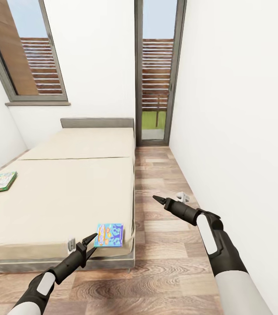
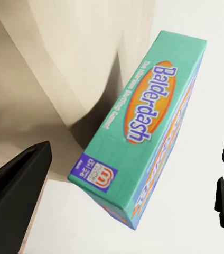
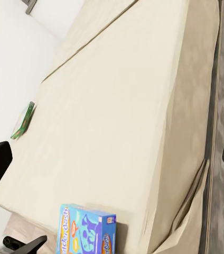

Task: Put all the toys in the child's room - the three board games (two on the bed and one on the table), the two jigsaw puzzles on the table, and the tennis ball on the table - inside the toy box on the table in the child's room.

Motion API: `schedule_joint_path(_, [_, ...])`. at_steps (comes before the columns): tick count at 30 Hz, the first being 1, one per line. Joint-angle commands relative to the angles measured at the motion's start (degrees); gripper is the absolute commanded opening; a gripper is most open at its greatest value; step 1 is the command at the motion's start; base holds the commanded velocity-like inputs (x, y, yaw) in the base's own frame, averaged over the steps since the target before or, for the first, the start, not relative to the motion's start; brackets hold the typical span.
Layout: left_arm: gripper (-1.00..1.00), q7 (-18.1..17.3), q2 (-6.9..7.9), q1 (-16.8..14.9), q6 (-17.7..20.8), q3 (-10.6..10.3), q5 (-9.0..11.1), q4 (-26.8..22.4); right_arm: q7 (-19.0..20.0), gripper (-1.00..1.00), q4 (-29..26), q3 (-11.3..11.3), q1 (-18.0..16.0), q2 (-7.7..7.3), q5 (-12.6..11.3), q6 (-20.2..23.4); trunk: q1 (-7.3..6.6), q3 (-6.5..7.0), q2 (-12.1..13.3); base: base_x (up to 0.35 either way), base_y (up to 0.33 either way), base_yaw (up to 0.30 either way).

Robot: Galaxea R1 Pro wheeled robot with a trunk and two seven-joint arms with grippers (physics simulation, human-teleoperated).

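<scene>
Fetching the first bed game. Left gripper (image 1: 91, 243) spread wide, low centre of the head frame, just short of the blue Balderdash box (image 1: 109, 235) propped on the bed (image 1: 60, 197) at its near corner. Second game box (image 1: 0, 182), green-edged, flat at left edge. Right gripper (image 1: 158, 199) idle over floor (image 1: 156, 271), spread wide open. Next: straddle the box's thin edge, then close.

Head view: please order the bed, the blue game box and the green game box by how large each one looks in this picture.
1. Bed, by far the largest.
2. Blue game box.
3. Green game box.
The two boxes look close in size, and the blue one is nearer the camera, so their order is unsure.
</scene>
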Motion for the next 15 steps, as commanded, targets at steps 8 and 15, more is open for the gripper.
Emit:
schedule_joint_path(8, [1.00, -0.09, -0.05, -2.08, 0.05, 0.21, 0.80, 0.05, 0.15, 1.00, -0.05, -0.22, -0.04, 0.07, -0.16, 0.44, 0.00, -0.04, -0.02, 0.001, 0.000, 0.000])
schedule_joint_path(15, [1.00, -0.09, -0.07, -2.08, 0.05, 0.20, 0.80, 0.05, 0.15, 1.00, -0.05, -0.24, -0.04, 0.07, -0.18, 0.44, 0.00, -0.04, -0.02, 0.000, 0.000, 0.000])
